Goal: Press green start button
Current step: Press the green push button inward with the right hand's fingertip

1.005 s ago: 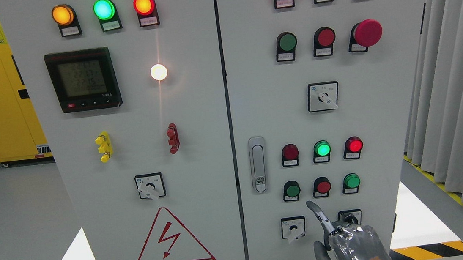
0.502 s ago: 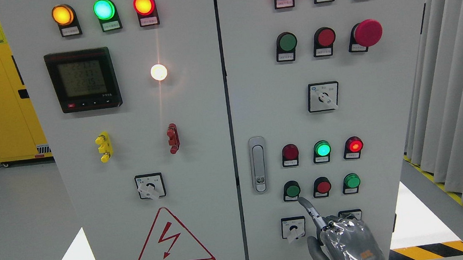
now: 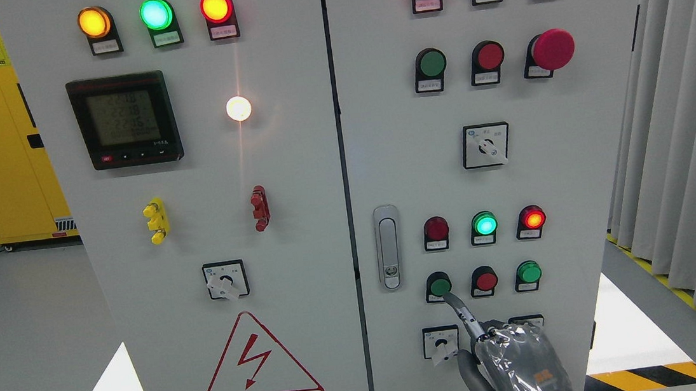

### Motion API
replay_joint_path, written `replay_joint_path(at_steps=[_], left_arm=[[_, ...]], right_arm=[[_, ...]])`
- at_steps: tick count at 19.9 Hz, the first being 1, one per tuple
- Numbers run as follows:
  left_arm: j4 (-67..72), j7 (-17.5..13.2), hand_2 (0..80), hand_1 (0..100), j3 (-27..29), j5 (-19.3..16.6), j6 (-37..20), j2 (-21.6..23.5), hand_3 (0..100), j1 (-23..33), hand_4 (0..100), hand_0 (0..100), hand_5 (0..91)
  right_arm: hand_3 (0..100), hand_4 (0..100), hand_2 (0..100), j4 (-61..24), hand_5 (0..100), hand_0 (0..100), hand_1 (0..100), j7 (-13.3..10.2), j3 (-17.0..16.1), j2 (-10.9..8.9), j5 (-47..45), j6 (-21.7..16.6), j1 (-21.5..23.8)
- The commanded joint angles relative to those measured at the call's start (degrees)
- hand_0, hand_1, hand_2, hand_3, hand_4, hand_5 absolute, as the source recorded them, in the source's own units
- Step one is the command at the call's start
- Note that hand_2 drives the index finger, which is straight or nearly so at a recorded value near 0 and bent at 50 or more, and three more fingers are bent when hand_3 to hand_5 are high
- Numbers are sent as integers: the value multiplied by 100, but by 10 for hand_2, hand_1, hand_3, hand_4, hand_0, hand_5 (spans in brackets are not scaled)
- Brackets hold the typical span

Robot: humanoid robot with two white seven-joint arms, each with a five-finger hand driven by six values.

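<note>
The green button (image 3: 440, 286) sits at the left of the lower button row on the right cabinet door (image 3: 407, 151). My right hand (image 3: 514, 361), grey and wrapped in clear film, rises from the bottom edge below that row. Its index finger (image 3: 461, 313) points up and to the left, and the tip rests at the lower edge of the green button. The other fingers are curled in and hold nothing. The left arm does not show.
Right of the green button are a red button (image 3: 486, 281) and another green one (image 3: 528, 272). Two of three lamps (image 3: 485, 224) glow above, and a rotary switch (image 3: 440, 342) sits beside my hand. A door latch (image 3: 388, 247) lies to the left; grey curtains (image 3: 686, 124) hang at right.
My right hand has moved left and slightly up. The index fingertip has gone from below the red button to the lower edge of the left green button.
</note>
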Motion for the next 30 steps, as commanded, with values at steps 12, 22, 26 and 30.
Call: replay_joint_path(at_steps=[12, 22, 26, 30], left_arm=[[0, -1, 0, 556, 1, 1, 1, 0, 0, 0, 0, 120, 0], [0, -1, 0, 556, 1, 1, 1, 0, 0, 0, 0, 120, 0], [0, -1, 0, 556, 1, 1, 1, 0, 0, 0, 0, 120, 0], [0, -1, 0, 556, 1, 1, 1, 0, 0, 0, 0, 120, 0]], right_arm=[[797, 846, 0, 215, 900, 784, 905, 157, -67, 17, -27, 17, -153], [791, 840, 0, 188, 894, 788, 901, 148, -93, 17, -53, 78, -171], [790, 839, 0, 171, 893, 788, 899, 139, -93, 17, -53, 96, -171], [789, 838, 0, 179, 892, 784, 898, 148, -102, 17, -62, 105, -180]])
